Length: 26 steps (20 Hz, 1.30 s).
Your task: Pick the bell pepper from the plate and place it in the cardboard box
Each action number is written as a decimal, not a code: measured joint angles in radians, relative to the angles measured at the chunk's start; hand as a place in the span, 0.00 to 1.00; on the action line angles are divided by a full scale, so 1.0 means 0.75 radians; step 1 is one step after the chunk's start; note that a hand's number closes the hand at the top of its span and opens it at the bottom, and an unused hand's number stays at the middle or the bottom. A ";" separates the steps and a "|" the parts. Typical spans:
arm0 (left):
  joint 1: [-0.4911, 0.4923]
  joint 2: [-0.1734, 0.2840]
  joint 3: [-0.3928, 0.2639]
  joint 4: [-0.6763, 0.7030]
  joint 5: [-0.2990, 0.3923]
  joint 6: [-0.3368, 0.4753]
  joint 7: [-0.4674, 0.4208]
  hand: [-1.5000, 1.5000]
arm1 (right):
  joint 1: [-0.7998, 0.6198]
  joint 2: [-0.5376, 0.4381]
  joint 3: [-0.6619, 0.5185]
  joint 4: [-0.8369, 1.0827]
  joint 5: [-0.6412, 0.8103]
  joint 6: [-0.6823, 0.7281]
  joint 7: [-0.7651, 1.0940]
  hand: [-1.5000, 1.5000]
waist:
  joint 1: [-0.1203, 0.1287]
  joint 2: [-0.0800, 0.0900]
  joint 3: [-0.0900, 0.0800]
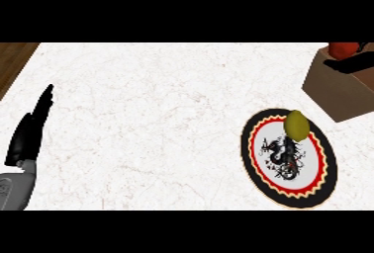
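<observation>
— Hanging over the cardboard box (337, 91) at the counter's (161, 108) far right, the red bell pepper (342, 48) sat in the right hand (352, 63), fingers curled round it for the drop.

— And the plate (321, 185)?

— It held only a yellow fruit (297, 125); the left hand (30, 129) rested straight-fingered, idle.

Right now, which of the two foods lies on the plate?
The yellow one, at the plate's upper rim. The red pepper is above the box, by the right hand.
</observation>
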 measured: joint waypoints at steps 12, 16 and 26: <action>0.013 -0.020 -0.011 -0.025 -0.013 -0.002 0.010 0.50 | 0.041 0.033 -0.129 0.000 -0.116 -0.018 -0.105 0.00 | 0.008 0.006 0.003; 0.013 -0.030 -0.013 -0.020 -0.022 0.007 0.017 0.50 | 0.039 -0.005 -0.228 -0.019 -0.209 -0.021 -0.164 0.00 | -0.004 0.004 0.003; 0.037 -0.023 0.016 -0.009 -0.019 0.008 -0.016 0.50 | 0.124 -0.231 -0.425 -0.002 -0.395 0.194 -0.249 0.00 | -0.018 0.000 0.003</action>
